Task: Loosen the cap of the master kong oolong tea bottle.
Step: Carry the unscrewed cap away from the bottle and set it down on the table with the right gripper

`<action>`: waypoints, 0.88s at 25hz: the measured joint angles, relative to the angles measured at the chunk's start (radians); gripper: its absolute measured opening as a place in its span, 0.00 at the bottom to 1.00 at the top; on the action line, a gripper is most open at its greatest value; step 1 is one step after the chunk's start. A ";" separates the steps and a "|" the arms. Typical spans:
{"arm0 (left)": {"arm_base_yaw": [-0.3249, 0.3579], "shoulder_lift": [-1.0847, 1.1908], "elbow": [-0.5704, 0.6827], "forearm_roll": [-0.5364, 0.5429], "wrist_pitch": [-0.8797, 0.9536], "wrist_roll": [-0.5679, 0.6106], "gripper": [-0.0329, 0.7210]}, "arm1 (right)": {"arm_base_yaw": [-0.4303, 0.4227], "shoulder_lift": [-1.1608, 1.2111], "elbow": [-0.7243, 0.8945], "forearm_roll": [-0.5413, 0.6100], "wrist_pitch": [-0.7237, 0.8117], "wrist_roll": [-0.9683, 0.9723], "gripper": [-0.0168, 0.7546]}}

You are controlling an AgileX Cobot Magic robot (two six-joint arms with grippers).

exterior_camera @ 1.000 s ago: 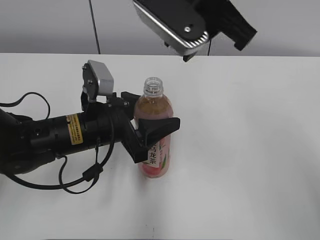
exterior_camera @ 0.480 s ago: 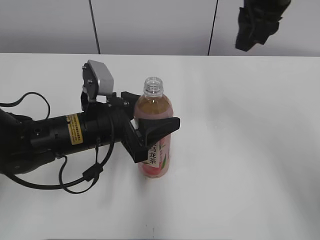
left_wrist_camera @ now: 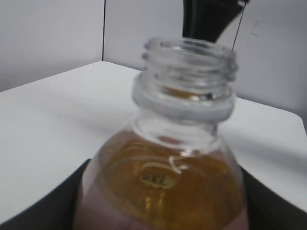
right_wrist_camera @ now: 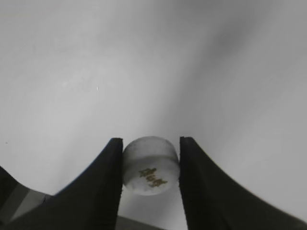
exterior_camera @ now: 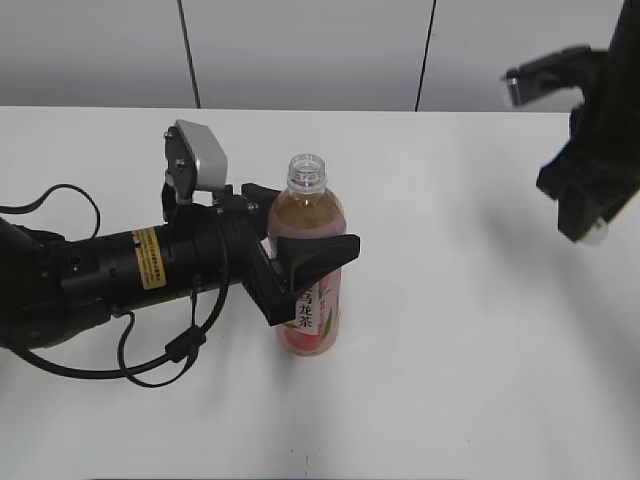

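Here the cap [right_wrist_camera: 150, 165] sits pinched between the right pincer [right_wrist_camera: 149, 167] fingers.

A big flat white table top [exterior_camera: 480, 380] is seen filling most of the exterior view. Soft grey shadows are cast on it. Behind the table, a plain pale grey wall [exterior_camera: 310, 50] is seen. The wall is split by thin dark upright lines [exterior_camera: 188, 55] into wide panels. In the left wrist view, the same white table [left_wrist_camera: 43, 129] and grey wall [left_wrist_camera: 48, 38] are shown, lit evenly.
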 joint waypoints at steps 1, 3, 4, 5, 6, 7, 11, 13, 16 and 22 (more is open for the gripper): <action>0.000 0.000 0.000 0.000 0.000 0.000 0.65 | -0.007 0.000 0.055 0.000 -0.009 0.013 0.38; 0.000 0.000 0.000 0.000 0.000 0.000 0.65 | -0.016 0.002 0.146 0.003 -0.063 0.051 0.38; 0.000 0.000 0.000 0.000 0.000 0.000 0.65 | -0.020 0.002 0.187 0.004 -0.100 0.066 0.38; 0.000 0.000 0.000 0.000 0.000 0.000 0.65 | -0.020 0.002 0.223 0.004 -0.141 0.083 0.38; 0.000 0.000 0.000 0.000 0.000 0.000 0.65 | -0.020 0.002 0.252 0.006 -0.177 0.092 0.38; 0.000 0.000 0.000 0.000 0.000 0.000 0.65 | -0.021 0.002 0.271 0.009 -0.214 0.099 0.38; 0.000 0.000 0.000 0.000 0.000 0.000 0.65 | -0.021 0.002 0.304 0.009 -0.289 0.105 0.38; 0.000 0.000 0.000 0.000 0.000 0.000 0.65 | -0.021 0.002 0.304 0.009 -0.322 0.106 0.38; 0.000 0.000 0.000 0.000 -0.001 0.000 0.65 | -0.021 0.003 0.304 0.025 -0.335 0.107 0.38; 0.000 0.000 0.000 -0.002 -0.001 0.000 0.65 | -0.021 0.075 0.304 0.031 -0.333 0.107 0.38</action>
